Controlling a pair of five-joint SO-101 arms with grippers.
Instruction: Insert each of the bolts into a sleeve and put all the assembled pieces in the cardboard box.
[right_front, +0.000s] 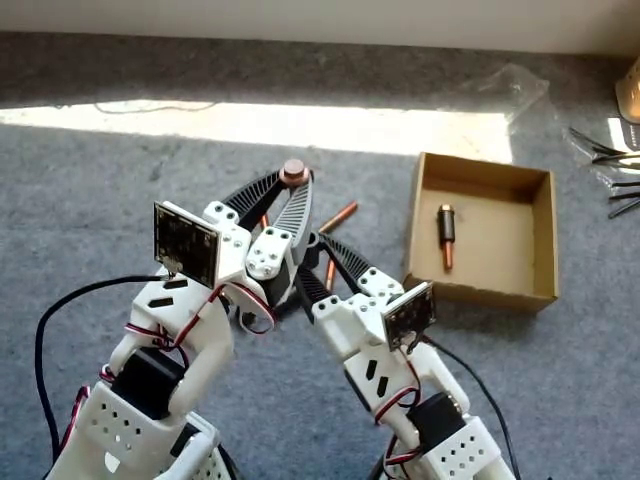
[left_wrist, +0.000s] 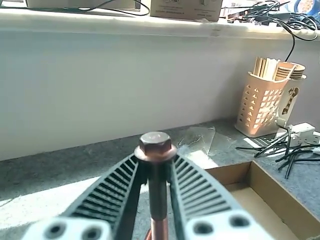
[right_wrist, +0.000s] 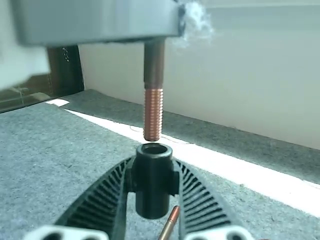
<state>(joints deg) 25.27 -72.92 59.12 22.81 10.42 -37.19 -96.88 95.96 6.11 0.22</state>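
Note:
My left gripper (right_front: 288, 188) is shut on a copper bolt (right_front: 293, 172), held upright with its hex head (left_wrist: 155, 146) on top between the black ribbed fingers (left_wrist: 112, 192). Just beneath it, my right gripper (right_wrist: 151, 172) is shut on a black sleeve (right_wrist: 151, 180) that stands upright with its hole facing up. The bolt's threaded end (right_wrist: 152, 112) hangs a little above that opening, nearly in line with it. The cardboard box (right_front: 480, 168) lies to the right and holds one assembled piece (right_front: 446, 236).
Three loose copper bolts (right_front: 338, 217) (right_front: 330, 273) lie on the grey carpet near the grippers. A clear plastic bag (right_front: 505, 92) lies behind the box. Black cable ties (right_front: 610, 150) and a slotted basket (left_wrist: 262, 102) are at the far right.

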